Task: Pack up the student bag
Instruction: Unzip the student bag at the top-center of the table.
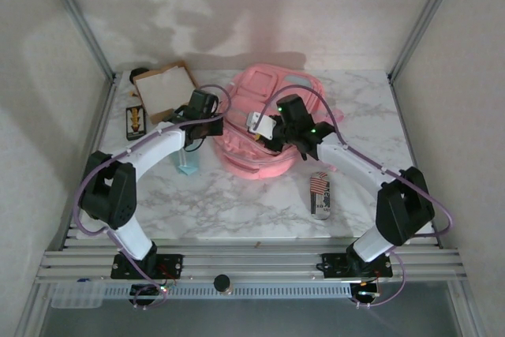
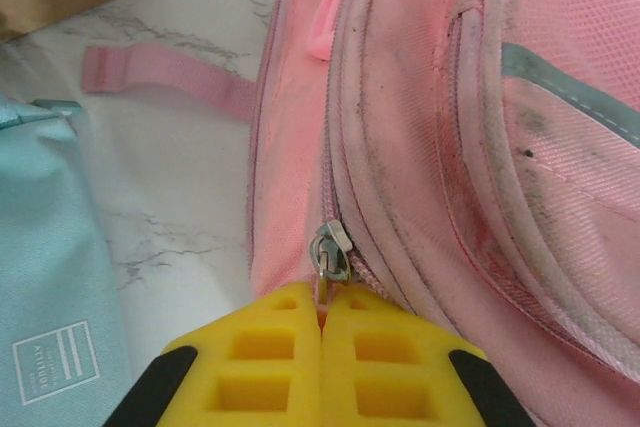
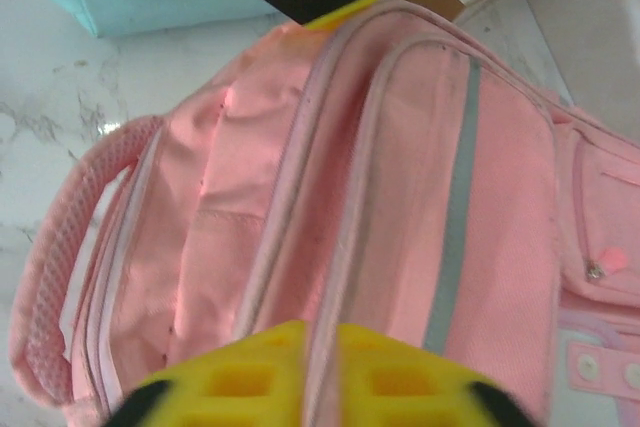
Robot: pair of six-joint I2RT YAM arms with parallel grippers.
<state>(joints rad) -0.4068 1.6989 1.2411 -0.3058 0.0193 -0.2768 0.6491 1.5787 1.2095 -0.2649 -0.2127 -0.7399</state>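
The student bag (image 1: 260, 159), a pink backpack, lies at the table's middle back. My left gripper (image 2: 322, 312) is shut on the bag's metal zipper pull (image 2: 331, 252), at the left side of the bag (image 2: 480, 147). In the top view that gripper (image 1: 223, 125) meets the bag's left edge. My right gripper (image 3: 320, 342) hovers low over the bag (image 3: 400, 197), its yellow fingers narrowly apart astride a raised zip edge. From above, the right gripper (image 1: 272, 138) is over the bag's middle. The main compartment is closed.
A light-blue pencil pouch (image 1: 187, 162) lies left of the bag, under my left arm. A shallow cardboard box (image 1: 164, 88) sits at the back left, a black-and-orange item (image 1: 136, 122) beside it. A flag-patterned case (image 1: 319, 193) lies at front right. A pink strap (image 2: 170, 77) trails on the marble.
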